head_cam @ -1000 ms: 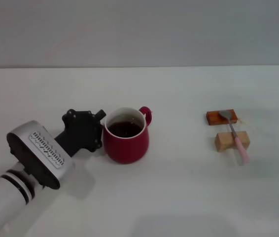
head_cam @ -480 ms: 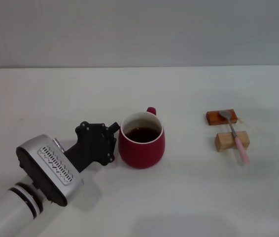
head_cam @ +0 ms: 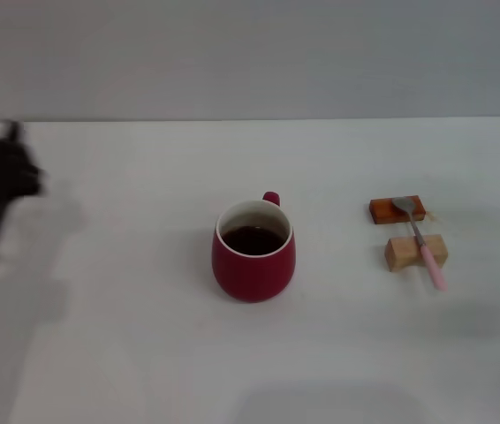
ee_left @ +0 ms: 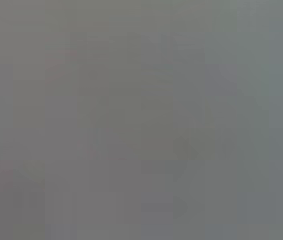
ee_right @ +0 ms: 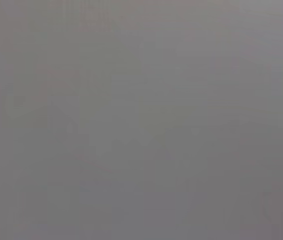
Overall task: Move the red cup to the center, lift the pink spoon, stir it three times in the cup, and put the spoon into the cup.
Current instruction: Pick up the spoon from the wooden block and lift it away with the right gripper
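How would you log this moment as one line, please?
red cup: centre, free | pink spoon: on blocks | left gripper: far left

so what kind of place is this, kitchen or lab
Likely a lab test bench: a bare white table before a plain grey wall, with only the red cup and the pink spoon on wooden blocks.

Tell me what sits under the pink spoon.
The pink spoon lies across two wooden blocks: its bowl on the reddish-brown block, its handle over the tan block. The spots directly beneath it are covered.
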{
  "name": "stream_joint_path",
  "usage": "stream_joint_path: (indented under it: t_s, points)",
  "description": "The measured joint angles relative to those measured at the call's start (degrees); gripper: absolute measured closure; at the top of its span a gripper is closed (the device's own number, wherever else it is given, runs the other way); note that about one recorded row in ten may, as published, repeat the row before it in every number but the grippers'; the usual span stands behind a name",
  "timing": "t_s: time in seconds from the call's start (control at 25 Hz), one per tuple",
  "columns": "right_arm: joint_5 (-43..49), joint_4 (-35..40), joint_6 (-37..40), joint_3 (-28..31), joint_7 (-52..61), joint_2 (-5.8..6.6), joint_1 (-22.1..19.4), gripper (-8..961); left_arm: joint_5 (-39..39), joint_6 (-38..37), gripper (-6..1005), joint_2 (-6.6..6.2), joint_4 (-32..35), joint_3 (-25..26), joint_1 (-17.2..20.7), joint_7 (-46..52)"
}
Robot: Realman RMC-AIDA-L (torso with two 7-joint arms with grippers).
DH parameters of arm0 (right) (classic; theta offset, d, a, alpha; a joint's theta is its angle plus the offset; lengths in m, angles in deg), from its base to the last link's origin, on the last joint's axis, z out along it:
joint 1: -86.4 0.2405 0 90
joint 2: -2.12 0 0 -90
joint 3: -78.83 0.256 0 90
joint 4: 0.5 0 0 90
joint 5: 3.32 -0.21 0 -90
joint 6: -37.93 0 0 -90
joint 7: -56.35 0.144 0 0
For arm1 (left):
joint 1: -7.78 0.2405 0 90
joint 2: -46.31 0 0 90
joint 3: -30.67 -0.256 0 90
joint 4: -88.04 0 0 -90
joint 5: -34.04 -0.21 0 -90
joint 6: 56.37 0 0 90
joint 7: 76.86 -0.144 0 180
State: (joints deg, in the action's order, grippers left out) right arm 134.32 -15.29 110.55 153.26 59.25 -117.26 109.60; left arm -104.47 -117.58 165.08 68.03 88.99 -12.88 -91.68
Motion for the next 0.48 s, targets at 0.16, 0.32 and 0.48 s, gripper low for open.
stream_joint_path:
  t_s: [0.16,0.32,0.48]
  points:
    - [0.0,-5.9,0.3,-5.9,0.0,-0.05,-5.5,152,2.1,-4.2,1001,-0.59,0.7,9.6,1.5,9.4]
    - [-0.1,-13.1,-0.1,-11.6,-0.1,-0.06,-11.4,152,2.2,-4.8,1001,-0.53,1.8,13.6,0.9,9.9]
    - [-0.4,-18.3,-0.2,-17.0,-1.5,-0.12,-16.3,152,1.8,-4.5,1001,-0.55,4.0,14.3,-1.6,9.3]
